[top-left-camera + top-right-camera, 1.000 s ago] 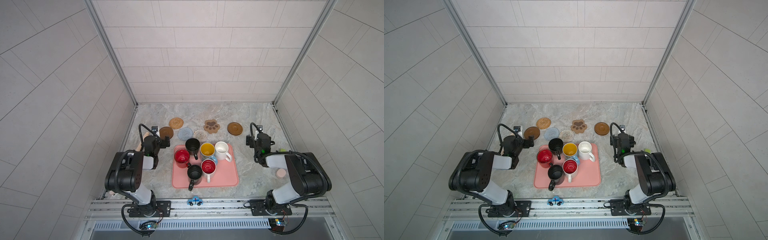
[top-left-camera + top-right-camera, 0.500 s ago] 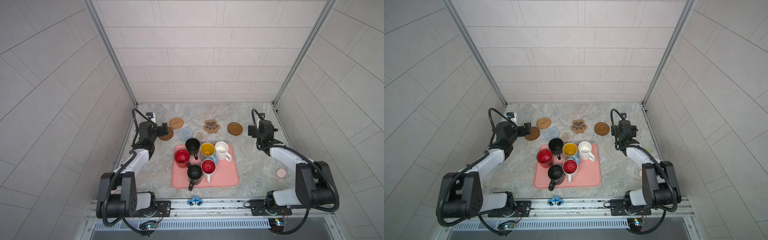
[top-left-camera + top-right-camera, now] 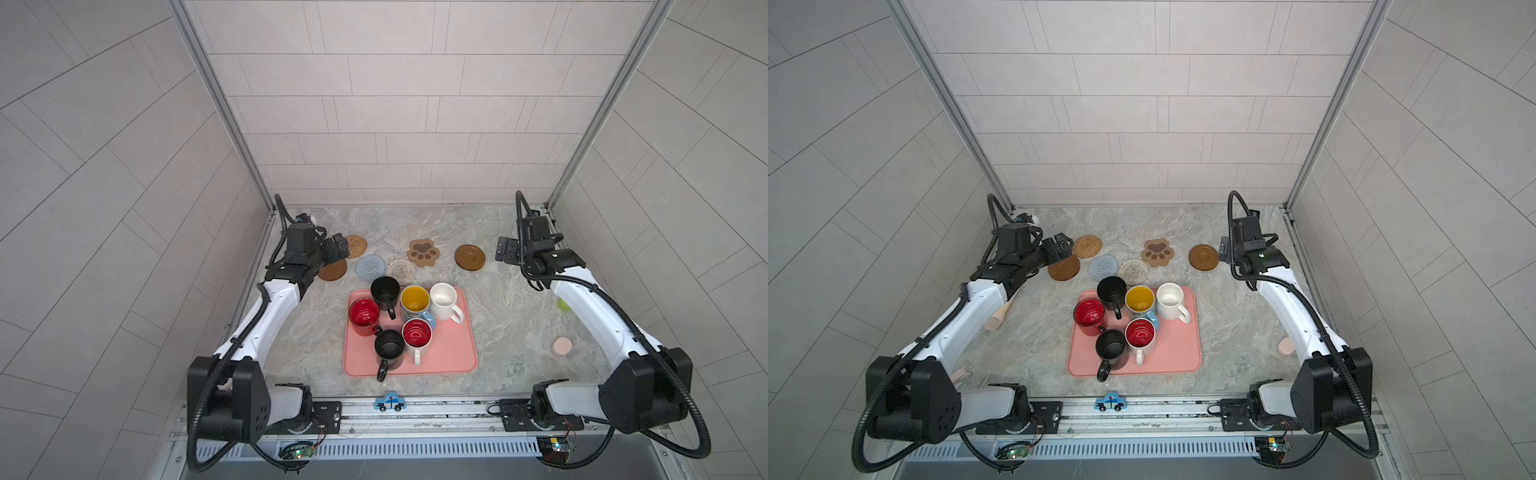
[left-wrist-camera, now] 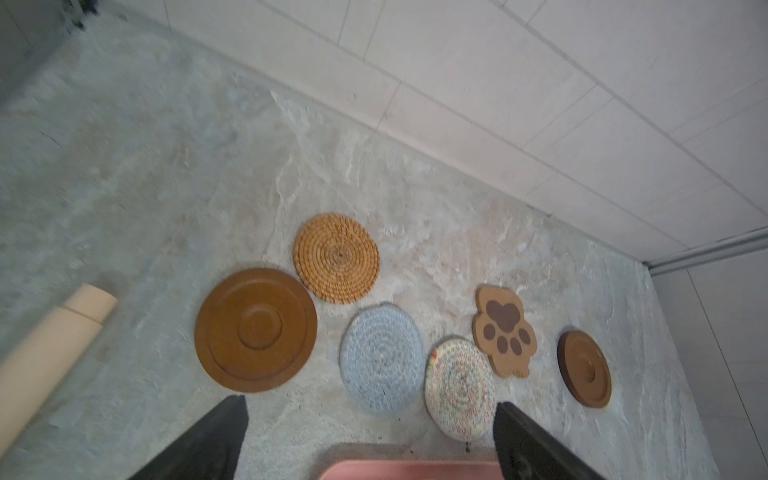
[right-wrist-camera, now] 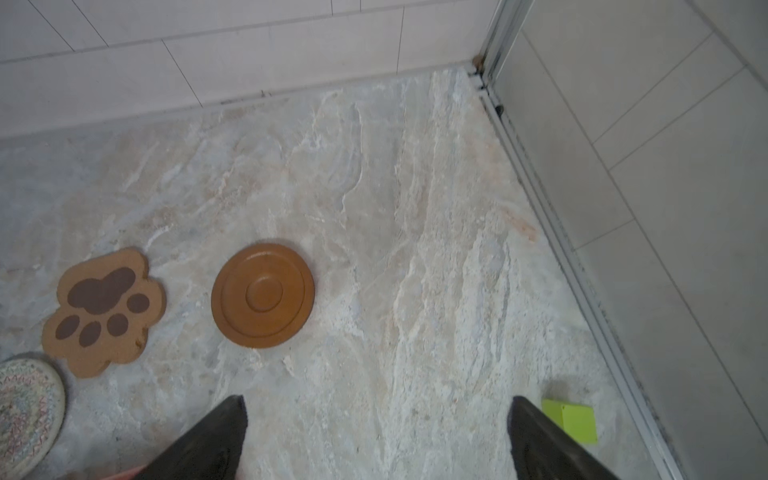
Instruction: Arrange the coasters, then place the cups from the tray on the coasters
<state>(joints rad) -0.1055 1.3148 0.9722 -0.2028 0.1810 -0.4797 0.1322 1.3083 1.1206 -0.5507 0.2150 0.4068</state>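
Note:
Six coasters lie in a loose row behind the tray: rattan [image 3: 356, 246], brown wooden [image 3: 333, 270], grey-blue crochet [image 3: 370, 267], cream crochet [image 3: 401, 269], paw-shaped [image 3: 423, 252] and a second brown wooden one [image 3: 469, 257]. The pink tray [image 3: 453, 353] carries several cups, among them a black one [image 3: 385, 289], a red one [image 3: 364, 316] and a cream-white one [image 3: 444, 300]. My left gripper [image 3: 336, 246] hangs open and empty above the left brown coaster [image 4: 255, 330]. My right gripper [image 3: 505, 251] hangs open and empty just right of the right brown coaster [image 5: 262, 296].
A cream cylinder [image 3: 1000, 316] lies by the left wall under my left arm. A green block [image 5: 571, 419] and a pink puck [image 3: 562, 345] sit near the right wall. A blue toy car [image 3: 390, 402] stands on the front rail.
Both arms have stretched from beside the tray out toward the back of the table, up to the row of coasters. Both grippers stayed open. Coasters and cups have not moved.

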